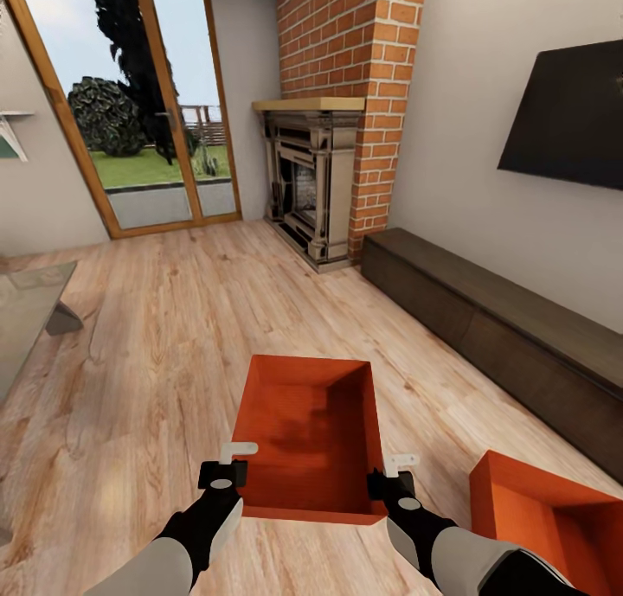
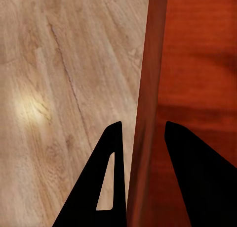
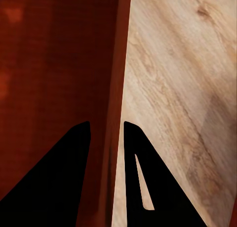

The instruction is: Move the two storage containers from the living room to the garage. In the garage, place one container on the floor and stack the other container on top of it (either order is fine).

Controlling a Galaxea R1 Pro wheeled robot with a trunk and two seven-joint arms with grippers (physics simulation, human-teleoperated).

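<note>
Both grippers pinch one empty orange container: left gripper on its left wall, right gripper on its right. The second container, also empty, sits nearby on the wood floor.

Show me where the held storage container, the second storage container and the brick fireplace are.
held storage container (image 1: 307,432): head view, inner bottom.
second storage container (image 1: 554,514): head view, inside wall, near the right gripper (image 1: 391,477).
brick fireplace (image 1: 307,185): head view, dark metal front.
</note>
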